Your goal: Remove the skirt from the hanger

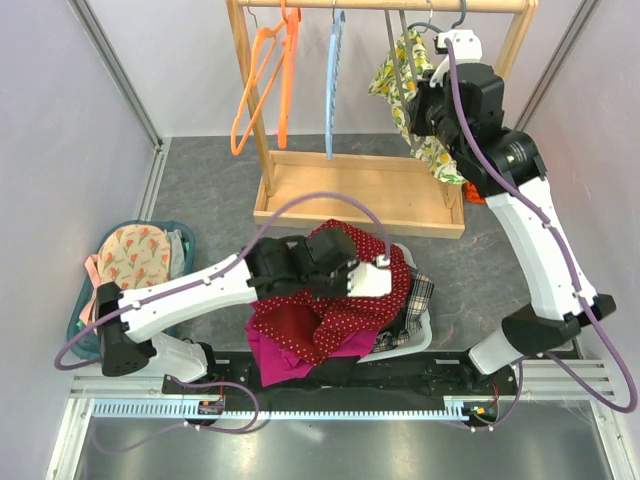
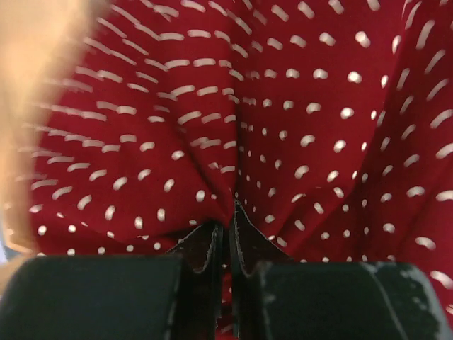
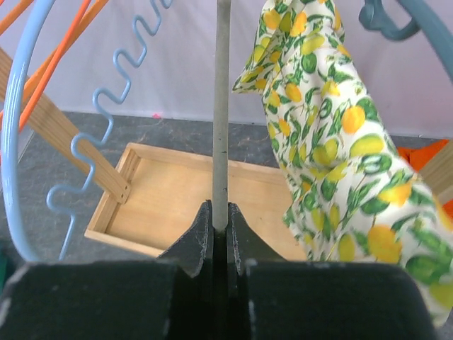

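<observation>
One teal tub [image 1: 187, 238] holding pale cloth sits at the far left of the table, beside the left arm's base. Left arm [image 1: 190, 290] lies low and stretched rightward over a central heap of three visible cloths: one red dotted cloth [image 1: 335, 312] on top, one magenta cloth [image 1: 285, 362] under its near edge, one plaid cloth [image 1: 418, 295] at its right. Left gripper [image 2: 228, 212] points into the red dotted cloth, fingers together on a puckered fold of it. Behind the heap stands one wooden rack [image 1: 360, 190] with a tray base. Its rail carries, left to right, two orange hangers [image 1: 285, 80], one wavy blue hanger [image 1: 333, 80], one grey hanger [image 3: 221, 106] and one teal hanger [image 3: 386, 21]. The skirt [image 3: 333, 142], lemon-printed, hangs on the grey hanger at the rail's right end, just right of the gripped bar, between the blue and teal hangers. Right arm [image 1: 530, 230] rises steeply from its base and reaches back to the rail. Right gripper [image 3: 220, 212] has its fingers clamped on the grey hanger's straight bar, the skirt draping close beside them.
</observation>
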`<control>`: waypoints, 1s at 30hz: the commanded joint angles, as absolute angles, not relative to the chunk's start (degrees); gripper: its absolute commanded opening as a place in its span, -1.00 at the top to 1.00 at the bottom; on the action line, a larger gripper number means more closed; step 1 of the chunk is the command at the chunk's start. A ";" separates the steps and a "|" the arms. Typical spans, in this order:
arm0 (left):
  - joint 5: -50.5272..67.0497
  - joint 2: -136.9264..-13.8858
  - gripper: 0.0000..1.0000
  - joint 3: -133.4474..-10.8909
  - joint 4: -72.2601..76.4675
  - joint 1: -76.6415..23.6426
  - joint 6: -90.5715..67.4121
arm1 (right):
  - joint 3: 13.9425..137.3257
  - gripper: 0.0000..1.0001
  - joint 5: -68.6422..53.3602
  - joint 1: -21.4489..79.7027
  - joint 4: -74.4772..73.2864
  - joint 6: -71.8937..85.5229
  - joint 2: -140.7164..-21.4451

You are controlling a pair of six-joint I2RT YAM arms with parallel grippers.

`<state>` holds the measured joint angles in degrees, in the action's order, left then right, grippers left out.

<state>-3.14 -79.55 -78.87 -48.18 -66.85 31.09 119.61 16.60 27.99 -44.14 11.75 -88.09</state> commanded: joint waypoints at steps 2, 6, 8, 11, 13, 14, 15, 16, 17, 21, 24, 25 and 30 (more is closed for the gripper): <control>-7.55 -77.52 0.68 -67.52 -43.96 -66.62 37.79 | 127.17 1.00 18.11 26.90 -39.73 9.93 -92.81; -11.68 -78.31 0.22 -57.59 -38.77 -66.71 39.81 | 130.86 1.00 16.97 26.11 -39.90 9.49 -96.50; -12.13 -78.92 -0.59 -56.43 -38.32 -66.62 39.29 | 132.80 1.00 16.18 25.75 -40.08 9.40 -98.52; -12.83 -79.54 -0.99 -56.42 -38.76 -66.71 37.45 | 135.17 1.00 15.38 24.88 -39.99 9.67 -101.07; -14.76 -79.80 -0.99 -59.05 -39.55 -66.71 35.87 | 136.92 1.00 14.15 24.08 -40.08 9.93 -103.26; -17.20 -79.72 -0.99 -60.72 -40.68 -66.71 33.77 | 137.46 1.00 13.80 23.82 -39.99 10.28 -103.79; -18.44 -79.54 -0.99 -65.43 -41.74 -66.71 32.62 | 137.98 1.00 13.10 23.30 -40.08 10.37 -105.10; -18.89 -79.63 -0.99 -68.78 -43.58 -66.62 31.13 | 138.60 1.00 12.66 23.03 -40.08 10.55 -105.73; -18.29 -79.54 -0.99 -72.56 -45.59 -66.62 28.94 | 138.78 1.00 12.22 22.77 -39.90 10.98 -106.17; -13.99 -75.69 -0.99 -87.68 -50.10 -66.62 25.84 | 138.61 1.00 10.02 21.88 -39.90 12.48 -107.84; -12.40 -72.78 -0.99 -92.54 -50.36 -66.62 25.66 | 136.24 1.00 9.23 21.80 -39.73 12.74 -107.06; -12.13 -72.16 -0.99 -93.42 -50.54 -66.62 25.84 | 135.10 1.00 9.23 21.88 -39.73 12.66 -106.70; -12.04 -69.96 -0.99 -98.42 -50.45 -66.62 25.84 | 133.33 0.85 8.44 21.80 -41.65 12.13 -103.55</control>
